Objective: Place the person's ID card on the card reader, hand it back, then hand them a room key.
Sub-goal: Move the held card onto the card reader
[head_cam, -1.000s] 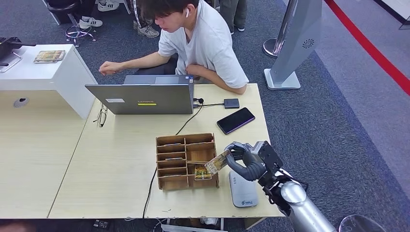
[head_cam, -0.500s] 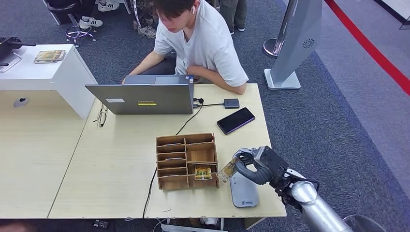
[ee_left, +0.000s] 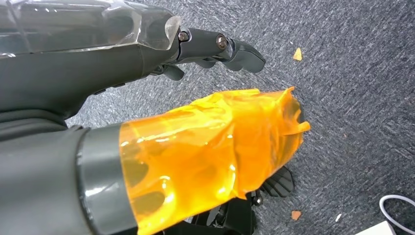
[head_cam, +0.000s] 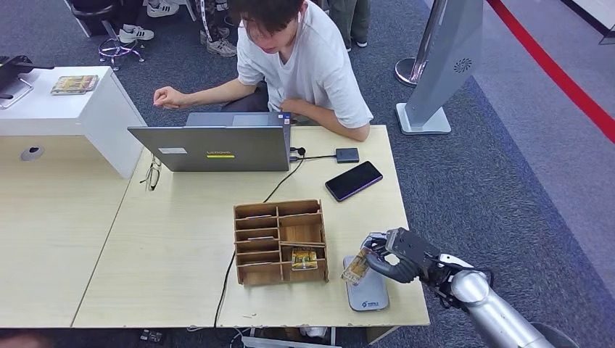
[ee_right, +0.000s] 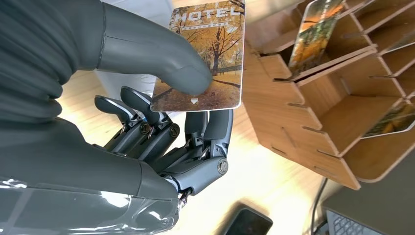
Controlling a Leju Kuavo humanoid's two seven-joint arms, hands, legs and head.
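— What was held, and where?

— A room key card [ee_right: 204, 54], printed "HOTEL" over an autumn scene, was pinched between thumb and fingers of the right hand [head_cam: 395, 255], above the grey card reader [head_cam: 366, 289] and just beside the wooden card rack [head_cam: 279, 241] on the table [head_cam: 174, 246].

— And the other hand?

— The left hand [ee_left: 147, 98] was pictured hanging over carpet, its thumb wrapped in orange film; its fingers were extended, not clenched.

— How was the card judged to handle?

— It was judged light, thin, stiff and glossy, so slippage was thought likely. A hold at one short edge, as seen, was considered best, the far end being left free to be laid on the card reader.
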